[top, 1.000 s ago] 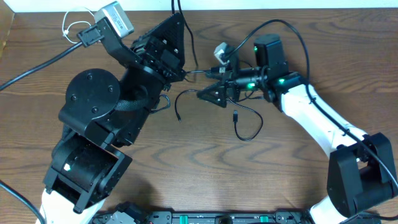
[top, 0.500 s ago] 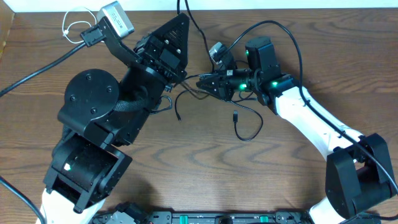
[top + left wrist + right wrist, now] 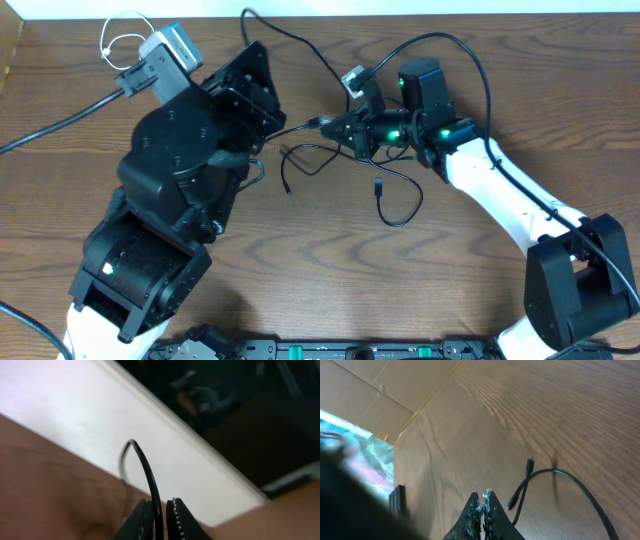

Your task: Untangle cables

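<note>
Overhead first. My left gripper (image 3: 255,50) is up near the far edge of the table (image 3: 330,270). My right gripper (image 3: 322,124) has its nose in the middle of the black cables (image 3: 300,152). One loose loop (image 3: 400,200) lies just below it on the wood. The white cable (image 3: 115,35) is off in the far left corner, well apart from the mess.

Left wrist view: left gripper (image 3: 159,505) is nearly closed but opening, with a loose black cable (image 3: 145,462) that arcs up out of the fingers (image 3: 142,515). The fingers are letting go of it. If I pull, I reckon it slides out.

Right wrist view: right gripper (image 3: 482,497) is squeezed fully together. I can't see a strand in there, so I can't tell whether I've caught anything or just closed on air. A free plug end (image 3: 530,462) lies just beside it.

My worry is that if both grippers are on the same cord and I spread them, the crossing cinches tighter. That plug could also snag in the loop.
</note>
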Robot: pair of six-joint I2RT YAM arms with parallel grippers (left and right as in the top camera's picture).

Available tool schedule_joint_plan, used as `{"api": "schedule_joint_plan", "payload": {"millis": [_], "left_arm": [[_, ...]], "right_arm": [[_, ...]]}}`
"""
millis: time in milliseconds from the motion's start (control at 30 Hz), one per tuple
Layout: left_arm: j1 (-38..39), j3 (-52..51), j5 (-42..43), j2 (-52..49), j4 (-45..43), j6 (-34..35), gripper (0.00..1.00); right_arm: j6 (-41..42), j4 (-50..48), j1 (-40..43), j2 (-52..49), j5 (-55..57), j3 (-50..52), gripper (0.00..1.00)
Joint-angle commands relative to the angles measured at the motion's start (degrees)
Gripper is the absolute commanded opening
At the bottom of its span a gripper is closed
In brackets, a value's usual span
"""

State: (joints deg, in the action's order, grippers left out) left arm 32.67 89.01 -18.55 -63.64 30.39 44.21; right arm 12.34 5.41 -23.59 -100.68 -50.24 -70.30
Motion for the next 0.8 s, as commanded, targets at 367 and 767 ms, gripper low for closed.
{"api": "schedule_joint_plan", "payload": {"millis": [367,767], "left_arm": [[-0.2,0.7,-5.3,-1.6,17.4,-13.4,0.39],[-0.7,0.7,5.5,-7.9,17.1,-19.2,0.59]], "right_arm": [[-3.2,-0.1,2.6,0.1,-14.2,-0.1,0.01],[-3.2,-12.3,2.4,0.1,-39.3,-0.1,0.01]]}}
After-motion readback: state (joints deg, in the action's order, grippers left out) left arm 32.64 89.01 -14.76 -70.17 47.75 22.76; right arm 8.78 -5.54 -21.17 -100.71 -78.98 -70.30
